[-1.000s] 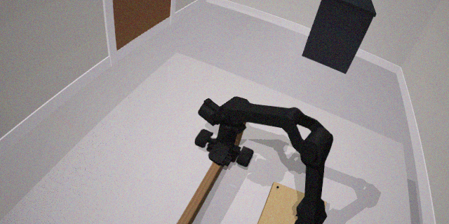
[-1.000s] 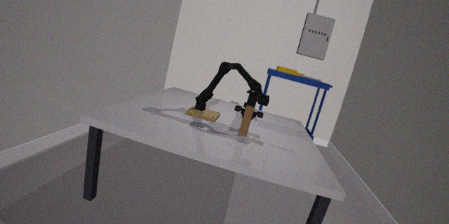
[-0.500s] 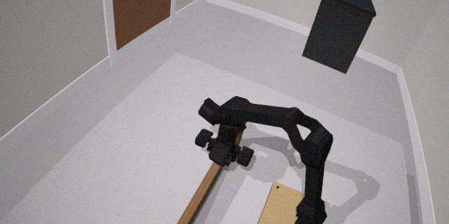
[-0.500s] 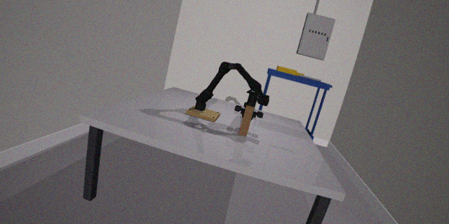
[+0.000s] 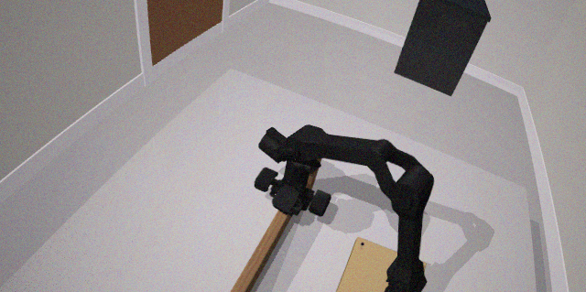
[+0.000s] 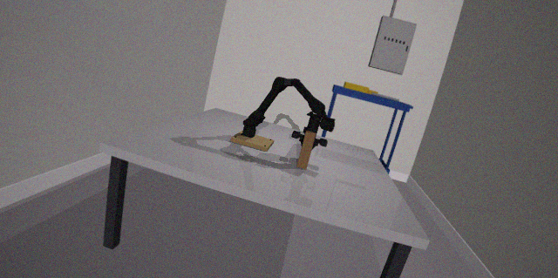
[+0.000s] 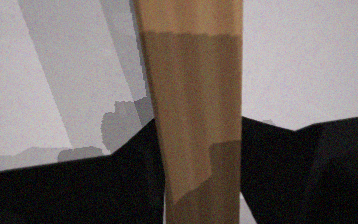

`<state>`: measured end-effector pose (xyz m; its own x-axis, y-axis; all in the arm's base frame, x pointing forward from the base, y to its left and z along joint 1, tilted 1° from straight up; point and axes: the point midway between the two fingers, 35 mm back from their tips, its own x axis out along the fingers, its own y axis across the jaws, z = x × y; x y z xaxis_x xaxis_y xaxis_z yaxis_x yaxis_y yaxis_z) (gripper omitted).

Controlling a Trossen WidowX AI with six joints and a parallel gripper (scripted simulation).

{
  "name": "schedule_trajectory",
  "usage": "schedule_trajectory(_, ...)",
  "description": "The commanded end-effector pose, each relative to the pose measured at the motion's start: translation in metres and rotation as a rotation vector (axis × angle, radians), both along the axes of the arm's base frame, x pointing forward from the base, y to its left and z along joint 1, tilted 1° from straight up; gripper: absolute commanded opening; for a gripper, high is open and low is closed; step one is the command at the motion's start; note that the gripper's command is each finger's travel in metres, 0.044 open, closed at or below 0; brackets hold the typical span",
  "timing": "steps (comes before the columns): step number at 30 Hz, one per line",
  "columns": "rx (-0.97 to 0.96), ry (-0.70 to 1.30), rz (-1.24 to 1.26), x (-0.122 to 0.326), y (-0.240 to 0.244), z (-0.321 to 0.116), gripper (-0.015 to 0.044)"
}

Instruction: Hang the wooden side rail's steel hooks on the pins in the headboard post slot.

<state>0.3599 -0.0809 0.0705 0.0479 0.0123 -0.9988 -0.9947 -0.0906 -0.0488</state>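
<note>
The wooden side rail (image 5: 266,245) (image 6: 306,153) (image 7: 195,90) is a long brown bar. In the top view it slants from the lower frame edge up under the gripper, and a short part shows beyond it. The exterior camera sees it nearly end-on, its near end low at the table top. My gripper (image 5: 292,197) (image 6: 309,139) (image 7: 186,118) is shut on the rail, with one black finger against each side in the wrist view. I cannot make out the steel hooks, the headboard post, its slot or its pins in any view.
The arm's base stands on a tan board (image 5: 362,260) (image 6: 261,144) on the grey table (image 5: 201,182) (image 6: 218,173), beside the rail. The arm arches from there to the gripper. A blue side table (image 6: 370,98) and a grey wall box (image 6: 393,47) are beyond the table.
</note>
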Motion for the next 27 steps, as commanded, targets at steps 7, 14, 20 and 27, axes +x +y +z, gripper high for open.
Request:
schedule_trajectory(7, -0.005, -0.009, 0.004, 0.0021, -0.0025, 0.0028, 0.0)
schedule_trajectory(14, -0.005, -0.009, 0.004, 0.0015, -0.0033, 0.002, 0.0)
schedule_trajectory(20, -0.005, -0.009, 0.004, 0.0009, -0.0041, 0.0012, 0.0)
schedule_trajectory(27, -0.006, -0.009, 0.004, 0.0002, -0.0049, 0.0005, 0.0)
